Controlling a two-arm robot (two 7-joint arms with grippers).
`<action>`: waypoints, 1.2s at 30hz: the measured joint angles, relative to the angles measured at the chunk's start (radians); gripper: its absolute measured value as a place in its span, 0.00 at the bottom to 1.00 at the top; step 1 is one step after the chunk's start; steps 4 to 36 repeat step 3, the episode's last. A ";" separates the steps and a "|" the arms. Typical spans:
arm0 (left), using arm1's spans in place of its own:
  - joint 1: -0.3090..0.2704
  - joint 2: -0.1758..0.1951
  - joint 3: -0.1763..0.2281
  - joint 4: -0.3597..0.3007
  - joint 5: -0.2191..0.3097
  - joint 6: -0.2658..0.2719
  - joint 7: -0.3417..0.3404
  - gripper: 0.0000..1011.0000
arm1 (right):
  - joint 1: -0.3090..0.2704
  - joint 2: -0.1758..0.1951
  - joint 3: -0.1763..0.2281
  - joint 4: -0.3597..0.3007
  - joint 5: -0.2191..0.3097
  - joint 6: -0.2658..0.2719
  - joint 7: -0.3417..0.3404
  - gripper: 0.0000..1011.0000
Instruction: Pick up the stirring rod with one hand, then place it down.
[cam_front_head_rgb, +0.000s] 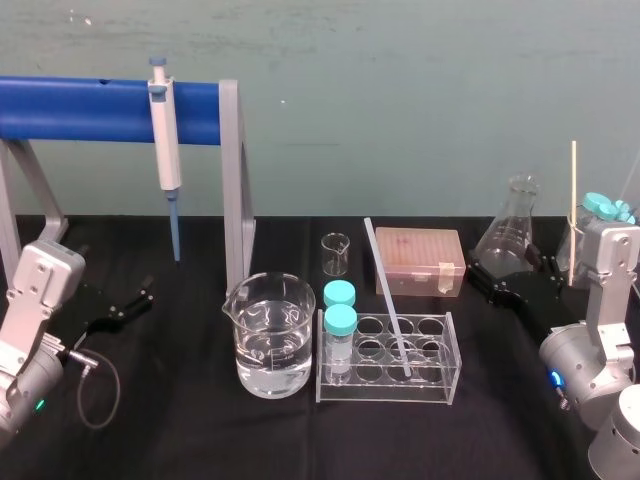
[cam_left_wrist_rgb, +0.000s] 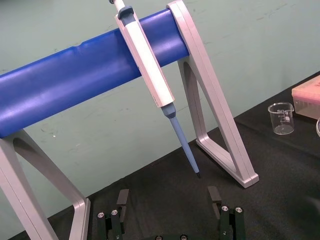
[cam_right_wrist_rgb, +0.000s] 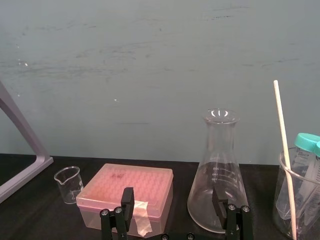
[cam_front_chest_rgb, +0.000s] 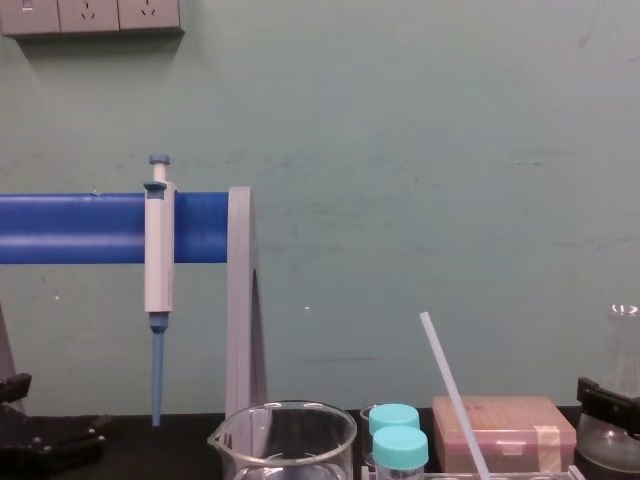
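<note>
Stirring rod (cam_front_head_rgb: 386, 290) stands tilted in the clear tube rack (cam_front_head_rgb: 385, 392), centre of the head view.
Left gripper (cam_left_wrist_rgb: 168, 195) low at left, right gripper (cam_right_wrist_rgb: 172, 196) at right, both spread wide and empty.

Four views, one black desk (cam_front_head_rgb: 180, 430)
Head: high, facing forward and down; chest: low, level across; left wrist: close under the pipette (cam_left_wrist_rgb: 150, 65), shared with both; right wrist: near the pink box (cam_right_wrist_rgb: 112, 185) and flask (cam_right_wrist_rgb: 218, 170).
</note>
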 joint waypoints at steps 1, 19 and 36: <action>0.000 0.000 0.000 0.000 0.000 0.000 0.000 0.99 | 0.000 0.000 0.000 0.000 0.000 0.000 0.000 0.99; 0.000 0.000 0.000 0.000 0.000 0.000 0.000 0.99 | 0.000 0.000 0.000 0.000 0.000 0.000 0.000 0.99; 0.000 0.000 0.000 0.000 0.000 0.000 0.000 0.99 | 0.000 0.000 0.000 0.000 0.000 0.000 0.000 0.99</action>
